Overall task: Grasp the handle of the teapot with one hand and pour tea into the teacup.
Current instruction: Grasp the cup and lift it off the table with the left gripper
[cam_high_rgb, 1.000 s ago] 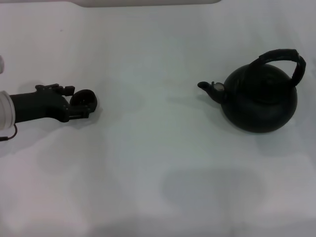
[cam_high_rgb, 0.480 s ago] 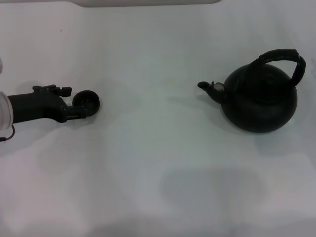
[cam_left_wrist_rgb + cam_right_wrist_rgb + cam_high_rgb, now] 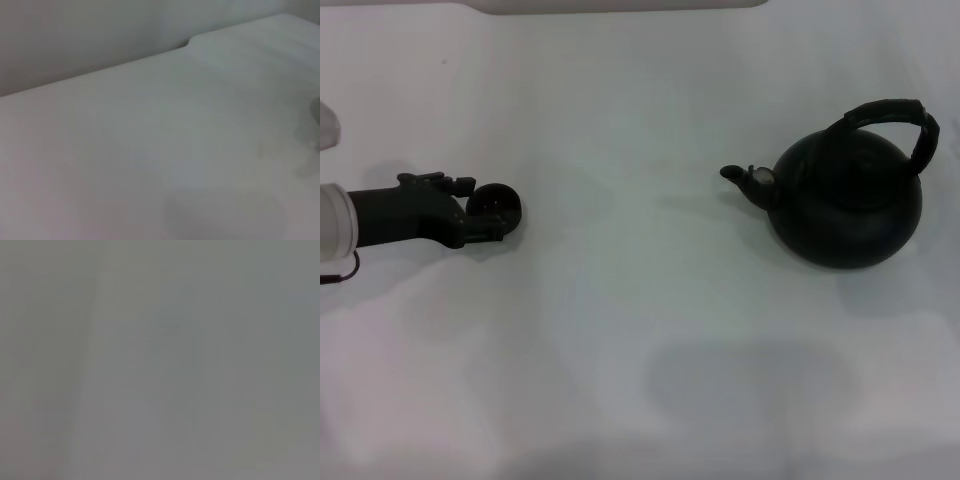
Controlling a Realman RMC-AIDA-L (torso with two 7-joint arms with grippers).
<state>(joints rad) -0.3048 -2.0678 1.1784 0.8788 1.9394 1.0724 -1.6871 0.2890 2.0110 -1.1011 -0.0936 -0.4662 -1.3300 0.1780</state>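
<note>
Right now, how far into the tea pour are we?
Early. Nothing poured: the teapot sits upright on the table at the right, its handle ungrasped and no right arm in view. In hand: the left gripper is at the teacup on the left, fingers around it. Left: grasp the handle, bring spout and cup together, pour.

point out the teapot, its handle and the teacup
teapot (image 3: 850, 215), head view, middle of round body
handle (image 3: 885, 110), head view, top of arch
teacup (image 3: 495, 203), head view, dark bowl by the left tool (image 3: 485, 210)
</note>
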